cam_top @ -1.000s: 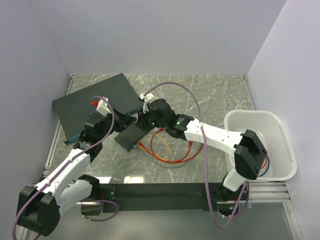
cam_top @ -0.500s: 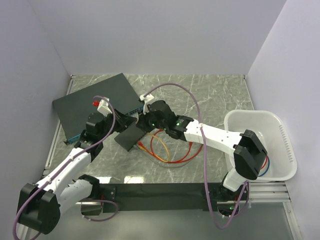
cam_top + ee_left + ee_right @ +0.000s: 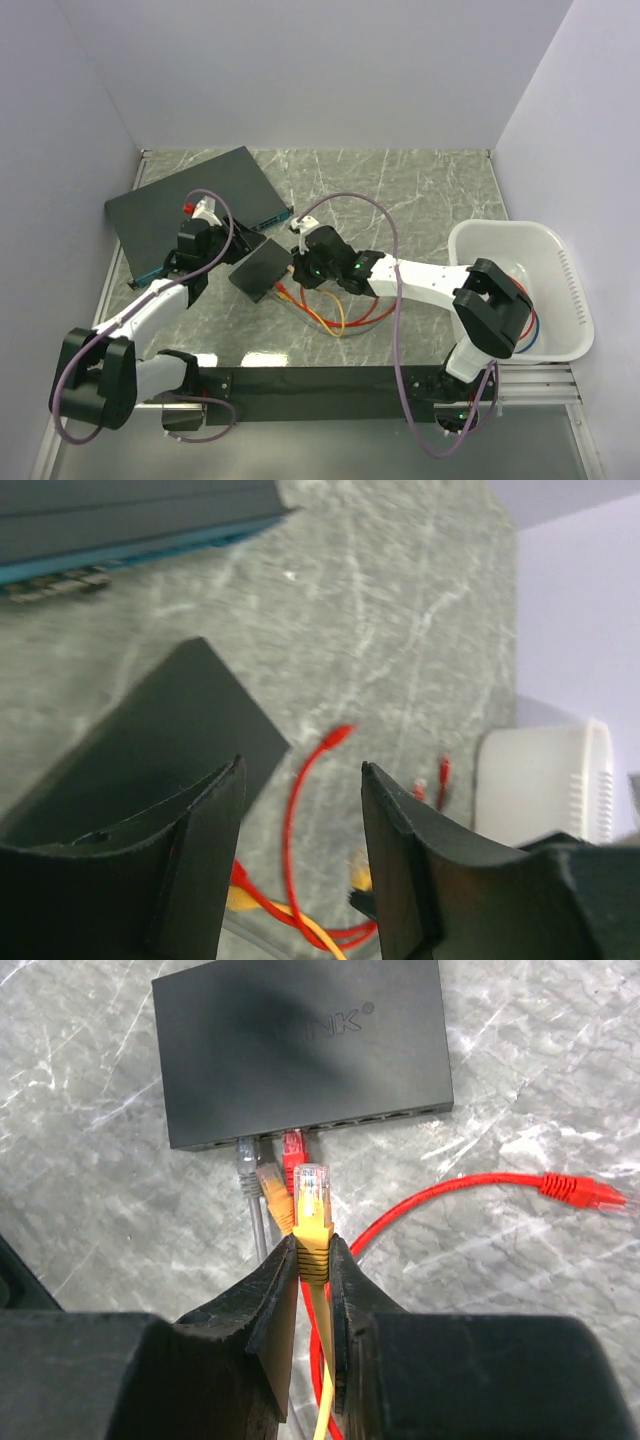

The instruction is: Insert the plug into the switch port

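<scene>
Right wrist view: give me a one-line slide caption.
Right jaws grip a yellow plug, aimed at the port row of the small black switch, not yet inserted.

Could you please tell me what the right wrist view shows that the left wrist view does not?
Only the right wrist view clearly shows the right gripper pinching the yellow plug just short of the small black switch, whose port row holds a grey plug and a red plug. Only the left wrist view shows the left gripper open and empty, the large slab with a blue strip and the white tub. Both show the switch's top, the loose red cable end and the marble table.
</scene>
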Robot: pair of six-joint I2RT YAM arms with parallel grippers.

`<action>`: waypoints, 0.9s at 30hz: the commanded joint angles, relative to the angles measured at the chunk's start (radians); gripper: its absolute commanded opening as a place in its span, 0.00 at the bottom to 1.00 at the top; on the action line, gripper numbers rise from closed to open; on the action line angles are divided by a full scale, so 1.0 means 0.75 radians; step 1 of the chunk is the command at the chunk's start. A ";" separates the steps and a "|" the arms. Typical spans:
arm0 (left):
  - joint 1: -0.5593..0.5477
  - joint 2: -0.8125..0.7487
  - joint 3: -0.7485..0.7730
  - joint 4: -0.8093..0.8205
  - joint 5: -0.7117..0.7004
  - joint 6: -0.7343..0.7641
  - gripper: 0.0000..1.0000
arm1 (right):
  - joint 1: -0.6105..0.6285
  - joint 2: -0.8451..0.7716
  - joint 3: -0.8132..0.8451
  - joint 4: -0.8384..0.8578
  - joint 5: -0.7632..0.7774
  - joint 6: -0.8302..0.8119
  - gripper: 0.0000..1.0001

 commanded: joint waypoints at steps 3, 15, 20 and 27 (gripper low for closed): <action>0.066 0.120 0.083 0.103 0.010 0.093 0.53 | 0.018 0.084 0.023 0.084 0.020 0.016 0.00; 0.093 0.439 0.068 0.359 0.078 0.134 0.43 | 0.035 0.266 0.123 0.072 0.017 0.006 0.00; 0.095 0.503 0.074 0.404 0.100 0.136 0.41 | 0.035 0.323 0.168 0.057 0.032 -0.002 0.00; 0.095 0.560 0.083 0.416 0.102 0.158 0.40 | 0.034 0.391 0.227 0.018 0.077 -0.013 0.00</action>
